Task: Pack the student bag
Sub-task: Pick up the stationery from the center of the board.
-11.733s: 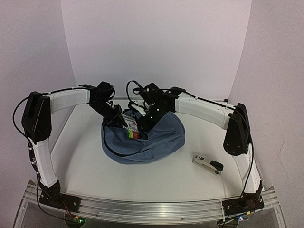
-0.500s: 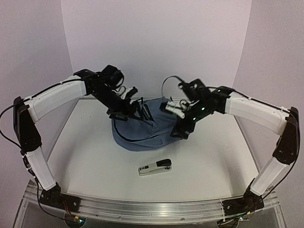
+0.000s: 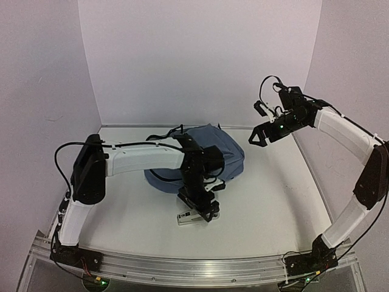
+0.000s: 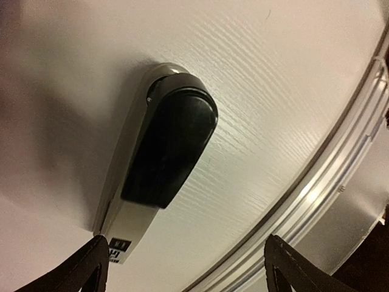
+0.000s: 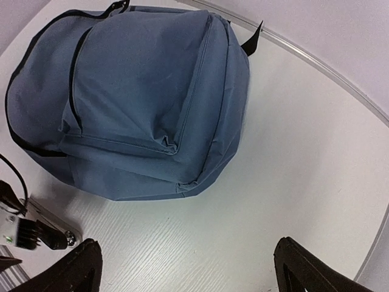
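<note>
**Both claws wide and empty, left one over the stapler**

My left claw (image 4: 185, 246) hangs point-down with its two black fingers (image 4: 91, 264) spread wide and nothing gripped between them. Straight below it lies the stapler (image 4: 164, 152), a long silver metal body with a rounded black plastic top, flat on the white wood-grain table (image 4: 273, 85). The stapler's labelled end sits close to one of my fingertips. I cannot tell whether the two touch. Beyond the other finger runs the aluminium rail (image 4: 316, 201) at the table's near edge.

From above, the left claw (image 3: 199, 205) is right over the stapler (image 3: 189, 218), and my left forearm reaches across the near side of the soft slate-blue fabric student bag (image 3: 228, 152).

My right claw (image 5: 186, 249) is also spread wide and holds nothing, only bare table showing between its fingers. It is raised high on the right side (image 3: 258, 135), well apart from the bag and looking down on it.

The student bag (image 5: 140, 91) lies flat on the table (image 3: 273, 194), around the middle and towards the back wall. Its front pocket faces up, black zip lines curve along its edges, and a black strap end pokes out at the far side. The stapler lies just in front of the bag's near edge.
</note>
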You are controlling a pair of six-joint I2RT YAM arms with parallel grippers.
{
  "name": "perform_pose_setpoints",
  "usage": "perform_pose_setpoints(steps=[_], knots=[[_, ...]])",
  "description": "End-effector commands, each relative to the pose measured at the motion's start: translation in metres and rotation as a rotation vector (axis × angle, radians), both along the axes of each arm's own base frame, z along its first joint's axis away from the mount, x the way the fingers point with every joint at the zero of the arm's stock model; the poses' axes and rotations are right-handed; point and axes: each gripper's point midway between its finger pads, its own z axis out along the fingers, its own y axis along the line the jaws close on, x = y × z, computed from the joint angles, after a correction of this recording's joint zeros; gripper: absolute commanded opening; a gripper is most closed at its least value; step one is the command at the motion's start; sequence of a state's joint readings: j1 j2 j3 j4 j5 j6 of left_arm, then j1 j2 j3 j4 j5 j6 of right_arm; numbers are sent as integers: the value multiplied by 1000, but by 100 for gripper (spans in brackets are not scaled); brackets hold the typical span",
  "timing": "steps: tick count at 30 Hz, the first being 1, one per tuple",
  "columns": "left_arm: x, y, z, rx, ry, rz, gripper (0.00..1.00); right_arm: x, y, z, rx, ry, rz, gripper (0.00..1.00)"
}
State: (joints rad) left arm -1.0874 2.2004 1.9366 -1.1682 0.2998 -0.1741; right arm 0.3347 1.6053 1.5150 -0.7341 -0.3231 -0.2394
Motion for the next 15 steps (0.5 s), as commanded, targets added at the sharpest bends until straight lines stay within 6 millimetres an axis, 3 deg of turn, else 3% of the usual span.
perform_pose_setpoints(steps=[1, 8, 15], knots=[[9, 1, -17, 104, -106, -47, 86, 6, 4, 15, 84, 13, -24, 98], [20, -2, -51, 184, -179, -87, 75, -2, 5, 18, 109, 22, -13, 98], [14, -4, -59, 193, -201, -125, 72, -7, 3, 17, 112, 26, -19, 98]])
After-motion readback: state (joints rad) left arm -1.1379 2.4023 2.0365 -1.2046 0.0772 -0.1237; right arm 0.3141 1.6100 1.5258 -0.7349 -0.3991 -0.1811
